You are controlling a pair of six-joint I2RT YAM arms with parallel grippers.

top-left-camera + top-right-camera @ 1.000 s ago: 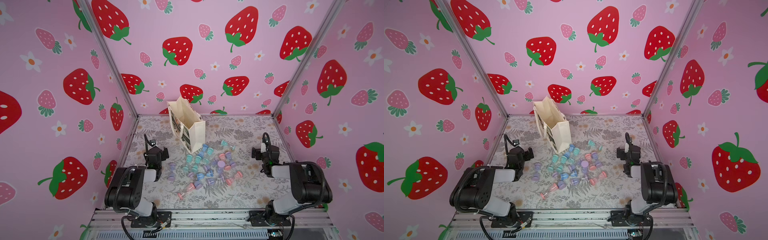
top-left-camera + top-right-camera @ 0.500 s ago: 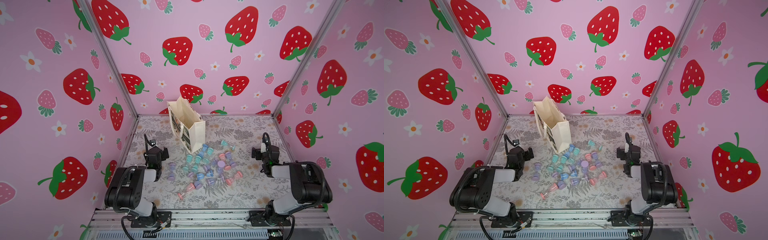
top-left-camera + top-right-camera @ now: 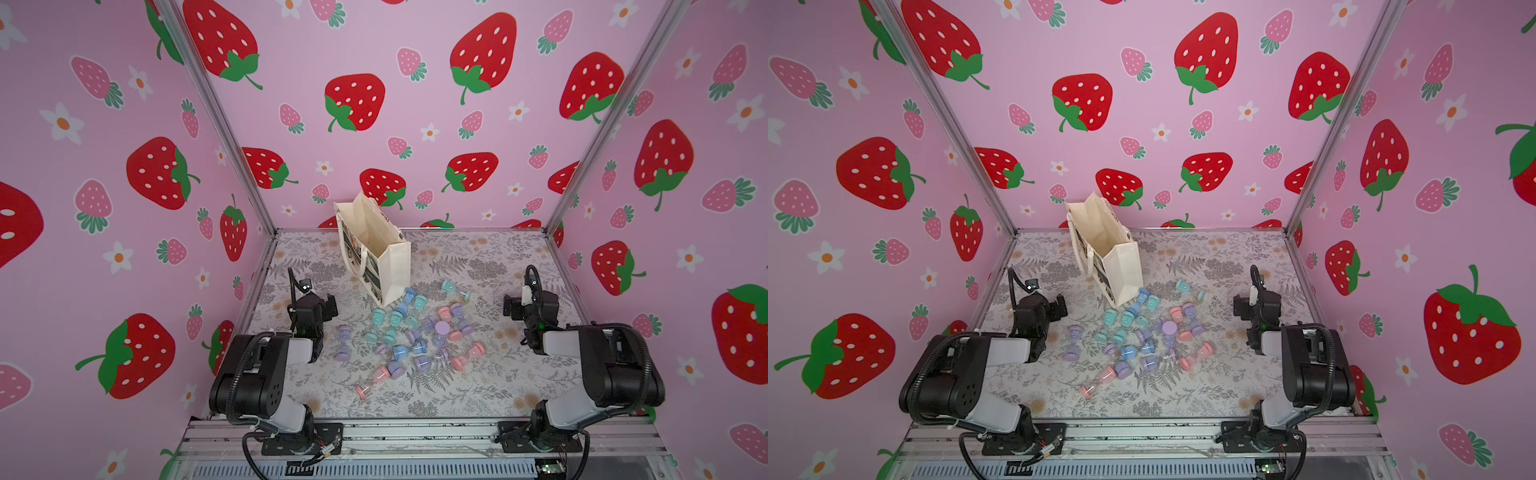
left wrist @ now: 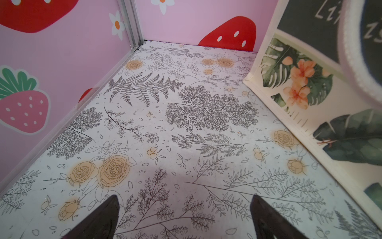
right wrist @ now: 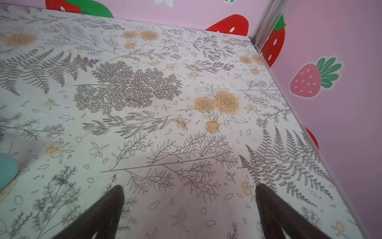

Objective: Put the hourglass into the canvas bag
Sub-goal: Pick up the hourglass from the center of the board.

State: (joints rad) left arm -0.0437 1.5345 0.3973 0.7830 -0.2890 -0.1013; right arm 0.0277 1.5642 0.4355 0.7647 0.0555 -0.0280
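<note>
The cream canvas bag point(image 3: 392, 262) point(image 3: 1121, 266) stands upright with its mouth open at the back middle of the table. Its leaf-and-flower print point(image 4: 297, 82) faces my left arm. Several pastel hourglasses lie scattered in front of the bag, among them a purple hourglass point(image 3: 344, 343) point(image 3: 1072, 343) nearest my left arm and a pink hourglass point(image 3: 372, 380) point(image 3: 1098, 382) nearest the front. My left gripper point(image 3: 331, 304) point(image 3: 1060, 307) point(image 4: 185, 198) is open and empty over bare table, left of the pile. My right gripper point(image 3: 508, 307) point(image 3: 1237, 308) point(image 5: 189, 186) is open and empty right of the pile. A teal cap point(image 5: 6, 171) shows at the frame's edge.
Pink strawberry-print walls point(image 3: 415, 124) close in the table on three sides, with aluminium corner posts point(image 3: 232, 137) point(image 3: 590, 137). A metal rail point(image 3: 415, 432) carrying both arm bases runs along the front. The floral table cover point(image 3: 478, 386) lies bare near the front right.
</note>
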